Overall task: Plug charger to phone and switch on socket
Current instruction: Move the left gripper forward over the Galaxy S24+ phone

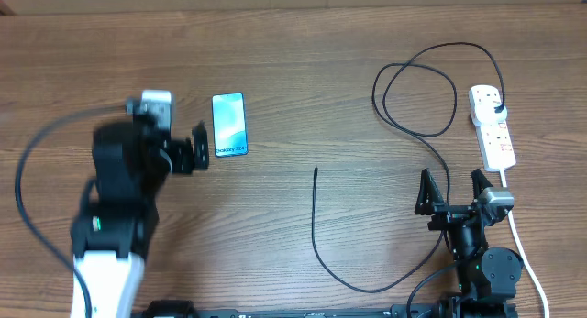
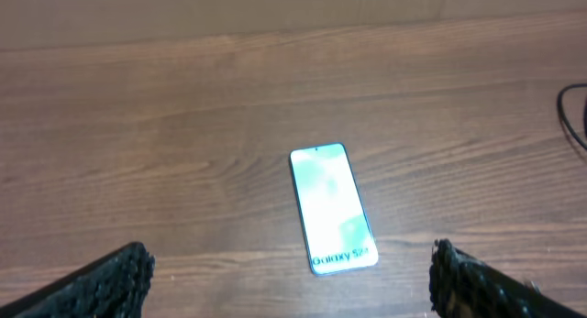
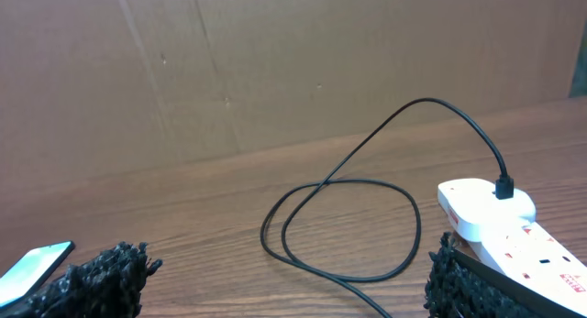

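The phone (image 1: 229,125) lies flat on the wooden table with its light blue screen up; it also shows in the left wrist view (image 2: 332,208) and at the left edge of the right wrist view (image 3: 32,268). My left gripper (image 1: 195,148) hovers just left of it, open and empty (image 2: 292,268). The charger, a thin black cable (image 1: 314,213), runs from its free tip (image 1: 315,170) in a long curve and loops up to a black plug (image 1: 496,105) seated in the white socket (image 1: 492,130). My right gripper (image 1: 452,185) stands open and empty (image 3: 286,258), beside the socket (image 3: 514,231) and cable loop (image 3: 431,101).
The socket's thicker white cord (image 1: 523,245) trails down the right side past the right arm. A brown cardboard wall (image 3: 275,71) backs the table's far edge. Bare wood lies between the phone and the cable tip.
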